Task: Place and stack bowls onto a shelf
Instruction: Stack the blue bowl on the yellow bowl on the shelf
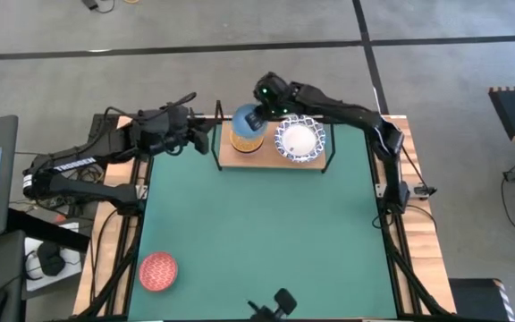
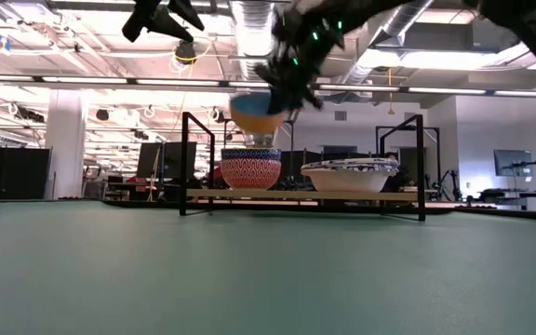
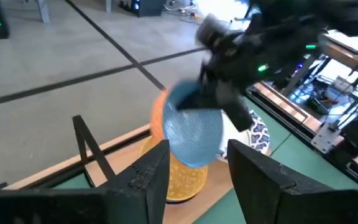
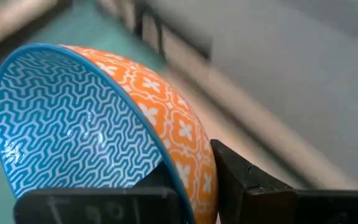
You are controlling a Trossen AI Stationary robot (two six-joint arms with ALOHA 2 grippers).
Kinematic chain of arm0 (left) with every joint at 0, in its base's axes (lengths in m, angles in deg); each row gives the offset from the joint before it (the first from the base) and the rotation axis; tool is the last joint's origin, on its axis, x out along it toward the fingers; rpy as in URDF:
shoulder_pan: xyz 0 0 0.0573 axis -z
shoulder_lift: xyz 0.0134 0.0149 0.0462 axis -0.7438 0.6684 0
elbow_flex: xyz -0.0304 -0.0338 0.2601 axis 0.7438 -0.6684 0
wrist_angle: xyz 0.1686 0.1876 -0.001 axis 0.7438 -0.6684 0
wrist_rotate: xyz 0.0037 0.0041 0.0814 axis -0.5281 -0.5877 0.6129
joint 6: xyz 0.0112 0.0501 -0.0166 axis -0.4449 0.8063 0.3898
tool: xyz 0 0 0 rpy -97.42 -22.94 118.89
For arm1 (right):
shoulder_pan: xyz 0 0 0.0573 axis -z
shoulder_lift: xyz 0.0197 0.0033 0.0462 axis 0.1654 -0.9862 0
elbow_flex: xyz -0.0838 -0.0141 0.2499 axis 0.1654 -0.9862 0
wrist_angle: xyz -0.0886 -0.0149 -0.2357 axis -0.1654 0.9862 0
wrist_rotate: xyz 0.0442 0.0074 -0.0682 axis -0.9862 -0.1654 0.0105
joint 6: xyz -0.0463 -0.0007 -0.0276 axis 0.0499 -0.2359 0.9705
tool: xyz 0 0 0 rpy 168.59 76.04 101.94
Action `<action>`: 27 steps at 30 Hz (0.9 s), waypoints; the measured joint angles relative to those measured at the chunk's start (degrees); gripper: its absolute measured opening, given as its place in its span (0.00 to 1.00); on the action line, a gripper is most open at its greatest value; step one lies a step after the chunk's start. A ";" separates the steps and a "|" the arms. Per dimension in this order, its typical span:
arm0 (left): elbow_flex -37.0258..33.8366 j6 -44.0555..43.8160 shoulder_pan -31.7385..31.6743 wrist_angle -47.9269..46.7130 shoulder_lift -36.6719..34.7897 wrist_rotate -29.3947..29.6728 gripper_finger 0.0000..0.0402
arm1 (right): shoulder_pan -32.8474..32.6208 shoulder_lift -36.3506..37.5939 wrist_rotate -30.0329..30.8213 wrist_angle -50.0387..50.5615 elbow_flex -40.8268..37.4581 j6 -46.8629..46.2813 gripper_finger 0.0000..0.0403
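A red patterned bowl (image 1: 158, 271) is lying nearest the camera in the high view, alone on the green mat (image 1: 266, 233) near its front left corner, well apart from everything else. At the far edge of the mat the shelf (image 1: 271, 154), a light-wood board with a thin black wire frame, is carrying two groups of bowls. On its right half a stack of white bowls with blue patterned rims (image 1: 299, 139) is sitting; on its left half a yellow bowl (image 3: 182, 180) is resting, and in the low view a dark striped bowl (image 2: 251, 168) is showing at that same spot on the board. The right gripper (image 1: 254, 117) is hanging over this left stack, its fingers clamped on the rim of a light blue bowl (image 4: 86, 124), one finger inside and one against the orange patterned outside. That bowl is tilting in the grip and, in the low view, is hovering just above the striped bowl without touching it. The left gripper (image 1: 206, 139) is waiting just beside the shelf's left end, above the table's far left part, and its two dark fingers (image 3: 143, 171) are standing apart with nothing between them.
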 joint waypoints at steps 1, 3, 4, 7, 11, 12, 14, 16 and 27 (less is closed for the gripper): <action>-0.02 -0.02 -0.04 0.02 0.06 -0.30 0.36 | 1.11 -0.97 -3.55 2.19 -0.14 -0.91 0.18; -0.02 -0.21 -0.04 0.06 0.24 -0.88 0.36 | 2.06 -3.30 -7.32 1.75 -0.12 -2.21 0.18; -0.05 -0.58 -0.01 -0.26 0.44 -1.51 0.36 | 2.73 -4.10 -8.77 2.09 -0.12 -2.82 0.18; -0.11 -2.11 0.20 -0.73 1.20 -3.14 0.36 | 2.80 -5.69 -11.01 3.31 -0.08 -2.87 0.17; -0.16 -4.13 0.39 -2.46 1.30 -4.76 0.36 | 2.21 -7.53 -11.01 2.95 -0.01 -3.32 0.17; -0.16 -4.71 0.60 -3.59 1.36 -4.81 0.36 | 2.11 -7.64 -11.12 2.76 -0.01 -3.50 0.17; -0.16 -5.75 1.11 -5.00 1.44 -4.81 0.36 | 1.64 -7.49 -11.04 3.04 -0.01 -3.50 0.17; -0.16 -6.42 1.65 -6.27 1.40 -4.88 0.36 | 1.32 -7.49 -11.06 2.93 -0.01 -3.48 0.19; -0.18 -8.03 2.85 -10.55 1.40 -4.71 0.36 | 1.09 -7.36 -15.64 0.83 -0.01 -4.04 0.45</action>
